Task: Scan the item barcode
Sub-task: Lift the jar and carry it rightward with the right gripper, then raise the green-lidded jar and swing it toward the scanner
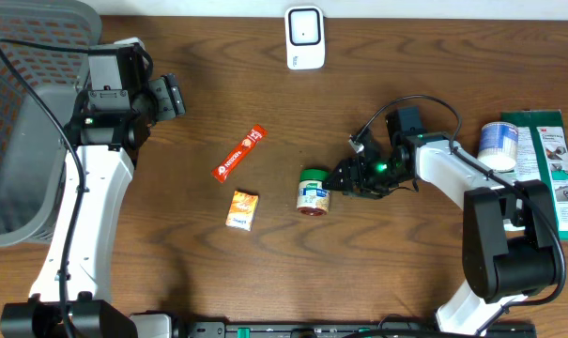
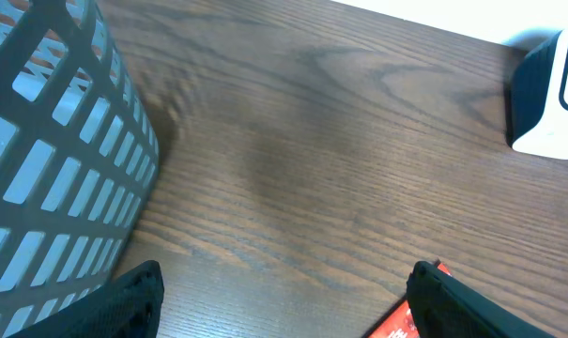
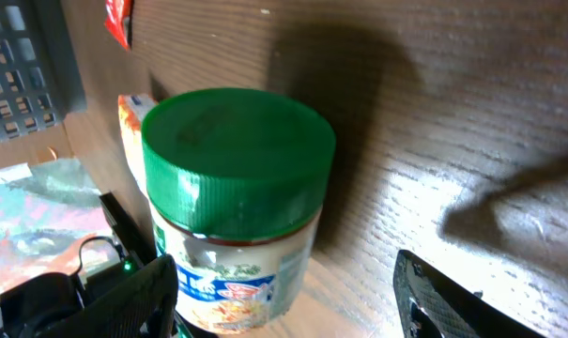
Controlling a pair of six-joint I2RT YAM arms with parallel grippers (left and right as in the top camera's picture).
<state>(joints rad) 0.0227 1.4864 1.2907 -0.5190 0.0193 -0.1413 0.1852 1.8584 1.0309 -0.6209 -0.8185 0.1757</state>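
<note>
The right gripper point(image 1: 344, 178) is open. Its two dark fingers point(image 3: 138, 300) are spread wider than the jar point(image 1: 313, 191) and come in at it from the jar's right side. In the right wrist view the jar sits between the fingers. One finger is close against its label, and bare wood shows between the jar and the other finger, so nothing is clamped.

The jar has a green lid, a pale printed label and a red end. In the overhead view its lid end points away from the robot, toward the white scanner point(image 1: 303, 38), which stands well beyond the jar at the far edge of the table point(image 1: 406, 272).

Just left of the jar lies an orange packet point(image 1: 242, 209). Farther left and a little beyond the jar, a red stick sachet point(image 1: 239, 153) lies slantwise. Well to the jar's right are a white bottle point(image 1: 498, 145) and a green box point(image 1: 551, 169).

The left gripper point(image 1: 171, 94) hangs well to the jar's left and beyond it, its jaws wide apart over bare wood with nothing between them. The grey mesh basket point(image 1: 30, 122) sits farthest left of the jar.
</note>
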